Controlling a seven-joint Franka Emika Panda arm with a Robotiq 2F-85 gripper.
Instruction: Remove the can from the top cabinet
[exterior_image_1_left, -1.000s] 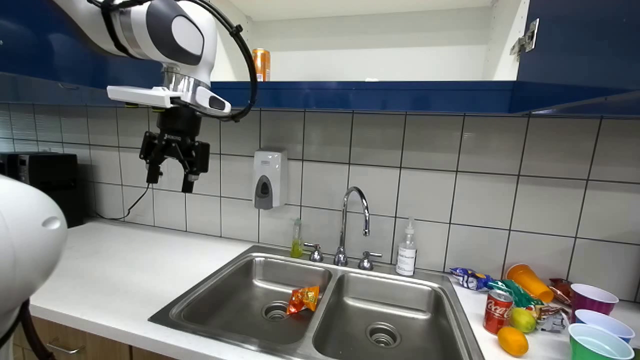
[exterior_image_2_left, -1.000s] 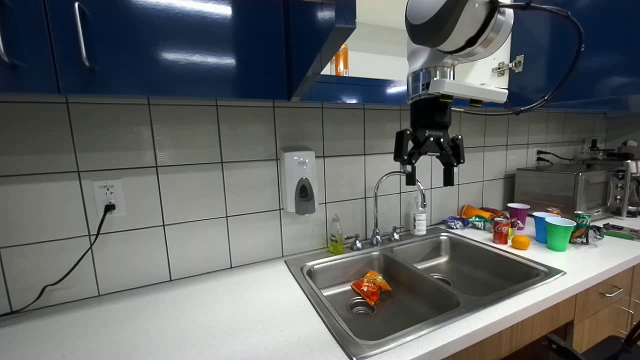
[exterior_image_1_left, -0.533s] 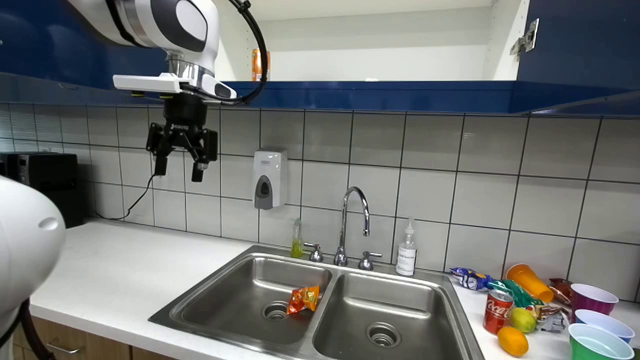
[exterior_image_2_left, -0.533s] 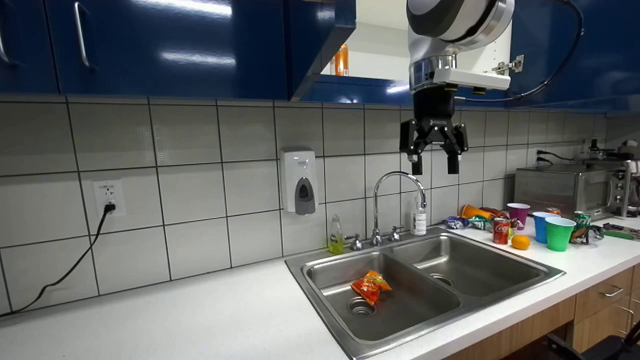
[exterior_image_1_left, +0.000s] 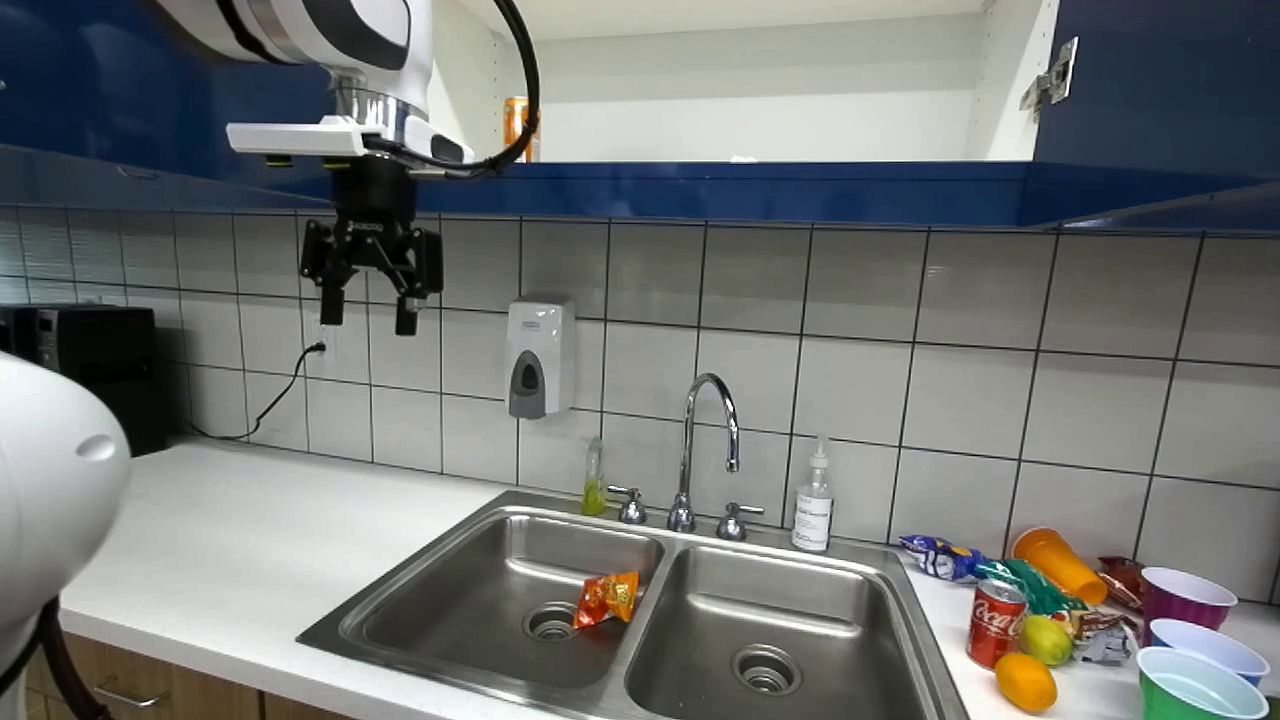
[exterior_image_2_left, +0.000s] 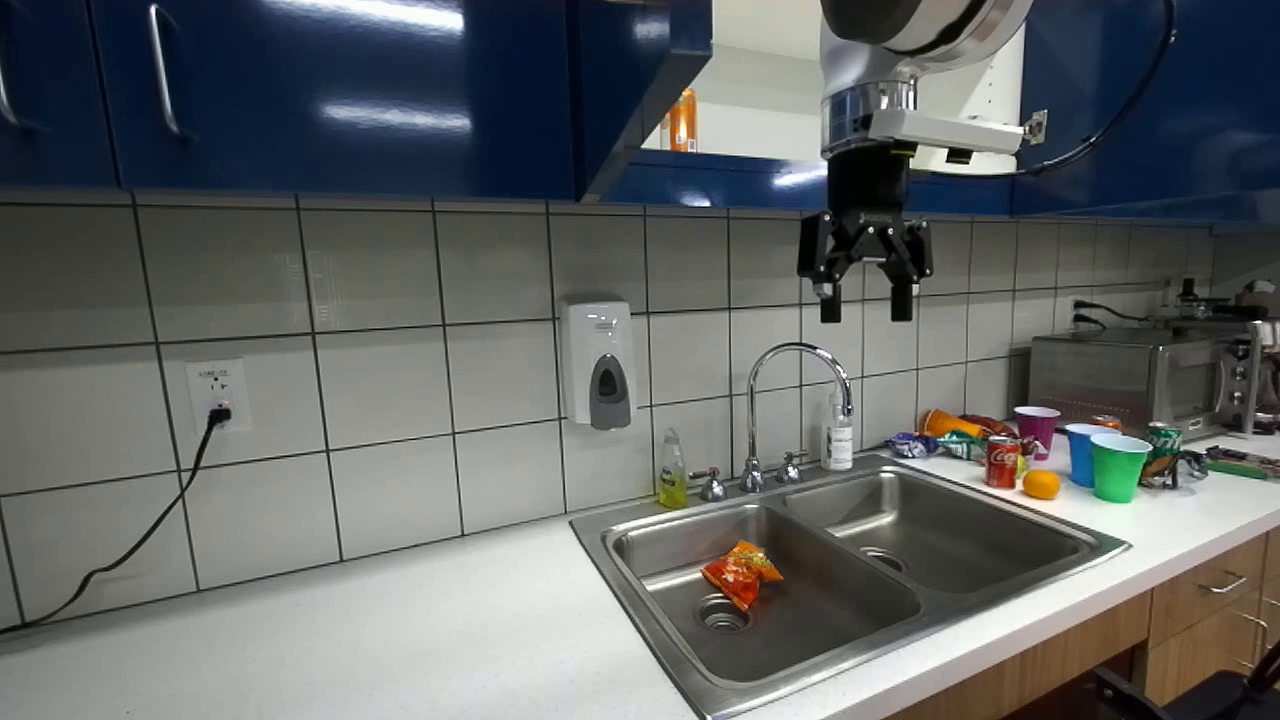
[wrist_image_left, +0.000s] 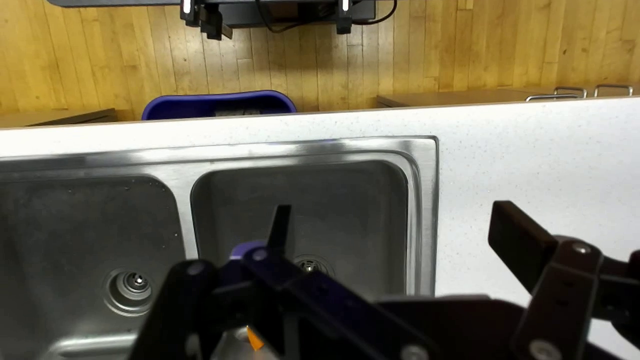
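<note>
The can (exterior_image_1_left: 514, 128), orange with a paler top, stands upright in the open top cabinet (exterior_image_1_left: 760, 190), near the side wall of its white interior. A cable partly covers it there. The can (exterior_image_2_left: 684, 122) and the cabinet's blue lower edge (exterior_image_2_left: 735, 180) also show in an exterior view, partly behind an open door. My gripper (exterior_image_1_left: 369, 318) points down, open and empty. It hangs below the level of the cabinet floor, apart from the can. It is open in an exterior view (exterior_image_2_left: 866, 310) and in the wrist view (wrist_image_left: 392, 220), where the can is out of view.
Open blue doors (exterior_image_1_left: 1150, 110) flank the cabinet. A double sink (exterior_image_1_left: 480, 520) with a tall faucet (exterior_image_2_left: 757, 400) lies below, holding an orange-red packet (exterior_image_2_left: 742, 573). A soap dispenser (exterior_image_1_left: 541, 358) is on the wall. A cola can, cups and packets (exterior_image_1_left: 1040, 590) crowd the counter.
The arm and open gripper have risen steadily in both exterior views and shifted slightly to the right in one. The can has not moved.
</note>
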